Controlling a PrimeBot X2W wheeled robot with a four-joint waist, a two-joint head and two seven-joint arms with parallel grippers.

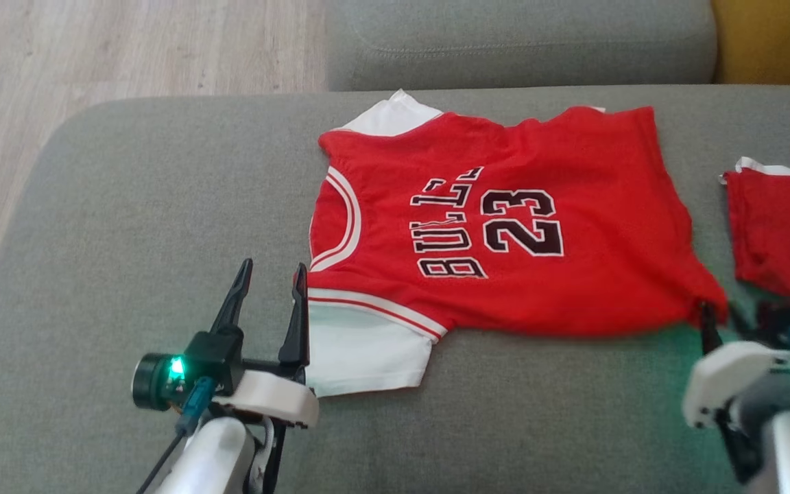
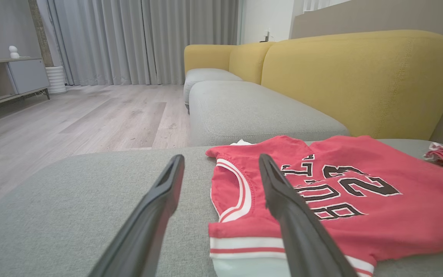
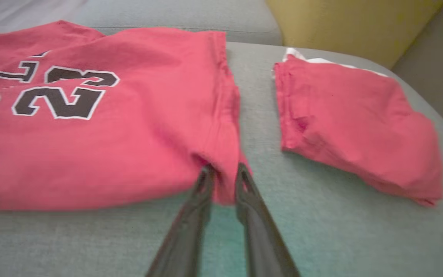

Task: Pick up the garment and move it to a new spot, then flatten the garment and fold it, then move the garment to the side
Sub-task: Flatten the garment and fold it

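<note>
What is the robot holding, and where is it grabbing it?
The right pincer pinches the red jersey by its near hem corner; the left pincer is open, holding nothing.

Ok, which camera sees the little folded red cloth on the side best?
The right wrist view: the folded red cloth lies whole on the grey cushion beside the jersey. The head view cuts it off at its right edge; the left wrist view catches just a crumpled corner.

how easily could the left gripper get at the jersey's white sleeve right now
Likely yes, easily. The left gripper is open, with one finger at the edge of the white sleeve of the jersey, and nothing lies between them on the sofa cushion.
</note>
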